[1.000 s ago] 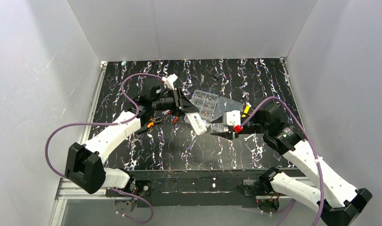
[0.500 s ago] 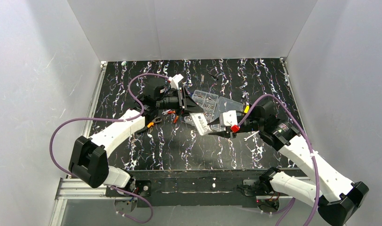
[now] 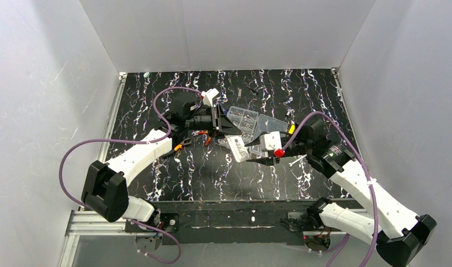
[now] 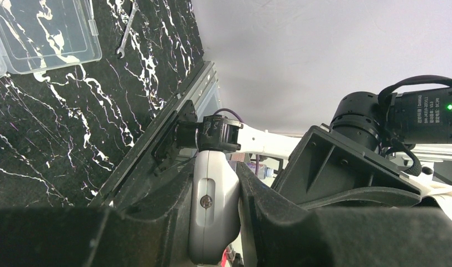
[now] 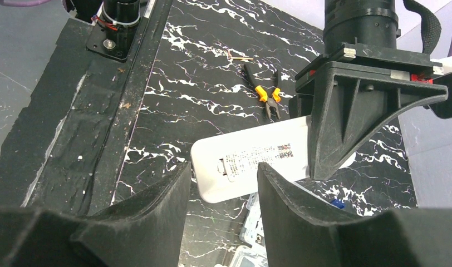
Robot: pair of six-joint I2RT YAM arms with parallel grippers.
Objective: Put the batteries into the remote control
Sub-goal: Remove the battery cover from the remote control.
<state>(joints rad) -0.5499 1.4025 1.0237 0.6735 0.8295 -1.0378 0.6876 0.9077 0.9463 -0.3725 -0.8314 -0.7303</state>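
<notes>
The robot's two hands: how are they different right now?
The left hand is shut on the white remote; the right hand is open and holds nothing. The left hand grips one end of the remote; the right hand only faces its free end, which shows through the open gap. Both hands are black and two-fingered, and they face each other.

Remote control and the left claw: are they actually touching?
Touching. The left wrist view shows the remote control wedged between the fingers of the left gripper, with no gap on either side.
</notes>
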